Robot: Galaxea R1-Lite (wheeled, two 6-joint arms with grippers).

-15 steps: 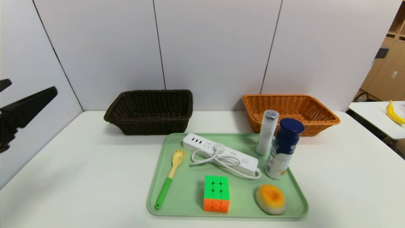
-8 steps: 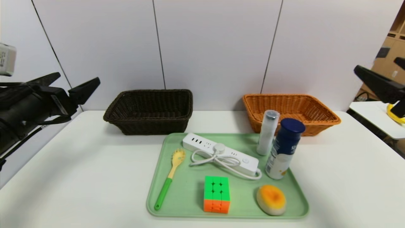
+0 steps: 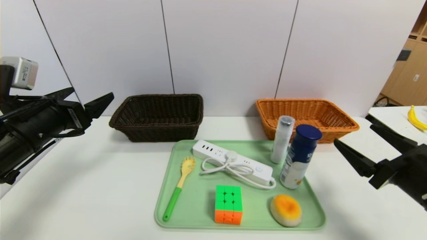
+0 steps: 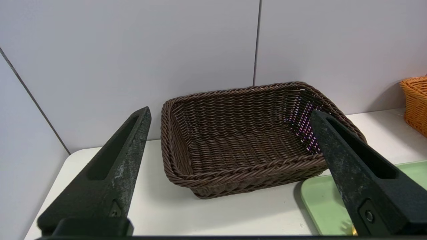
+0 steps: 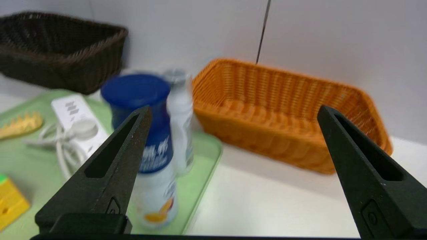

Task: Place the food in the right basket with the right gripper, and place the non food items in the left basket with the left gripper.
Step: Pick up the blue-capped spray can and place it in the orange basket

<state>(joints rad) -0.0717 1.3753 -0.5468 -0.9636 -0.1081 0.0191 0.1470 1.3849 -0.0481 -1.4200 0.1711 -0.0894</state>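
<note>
Head view: at the far left, the left tool [image 3: 90, 95] hangs above the worktop's [image 3: 83, 186] left edge, its jaws spread wide and gripping nothing, pointing toward the left basket [image 3: 158, 116]. The left wrist view confirms this, the dark brown wicker basket empty between the two spread fingers [image 4: 110, 166]. That basket stands against the back wall, left of centre.

Next comes the green tray [image 3: 196, 206] at the middle of the worktop. On it, from the left, lie the yellow pasta spoon [image 3: 178, 186] with its green handle toward the front, then the white power strip [image 3: 233, 161] with its cord coiled over it, and before that the puzzle cube [image 3: 228, 204], green on top and orange in front. Farther right, the grey-capped tube [image 3: 282, 139] stands upright at the tray's back corner, just beside the white bottle [image 3: 299, 156] with the dark blue cap. The small bun [image 3: 286, 210] lies at the tray's front right corner.

Behind the tube and bottle sits the right basket [image 3: 307, 116], orange-tan and empty. At the far right, the right tool [image 3: 357, 143] hovers over the worktop, jaws wide apart and empty, aimed toward the bottle and well clear of it. A banana [image 3: 415, 120] lies on a side table beyond.
</note>
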